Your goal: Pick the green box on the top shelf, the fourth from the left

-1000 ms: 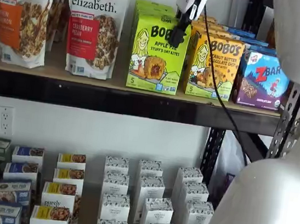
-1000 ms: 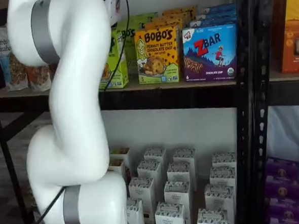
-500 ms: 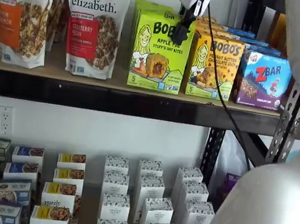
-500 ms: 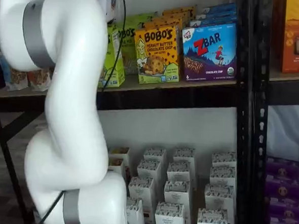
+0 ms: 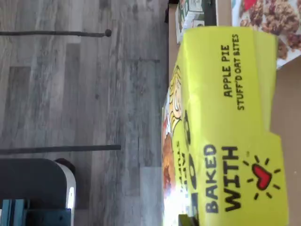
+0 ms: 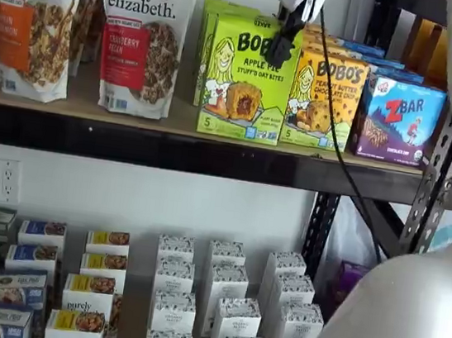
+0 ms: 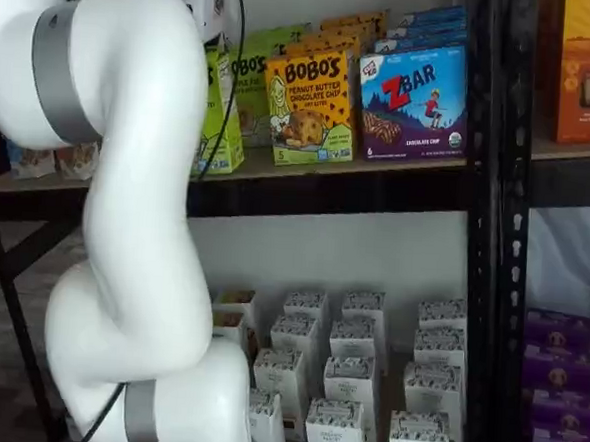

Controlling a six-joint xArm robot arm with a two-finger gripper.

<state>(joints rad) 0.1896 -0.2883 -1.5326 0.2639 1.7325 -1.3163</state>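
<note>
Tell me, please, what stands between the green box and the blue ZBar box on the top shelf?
In both shelf views, the yellow-orange Bobo's carton stands between the green box and the ZBar box on the top shelf.

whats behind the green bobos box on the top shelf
More lime-green cartons stand behind the green box on the top shelf. How many is hidden by the front box.

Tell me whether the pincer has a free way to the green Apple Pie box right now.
Yes. The pincer already grips the green box, at its upper right; the box stands at the top shelf edge with nothing between them.
</note>
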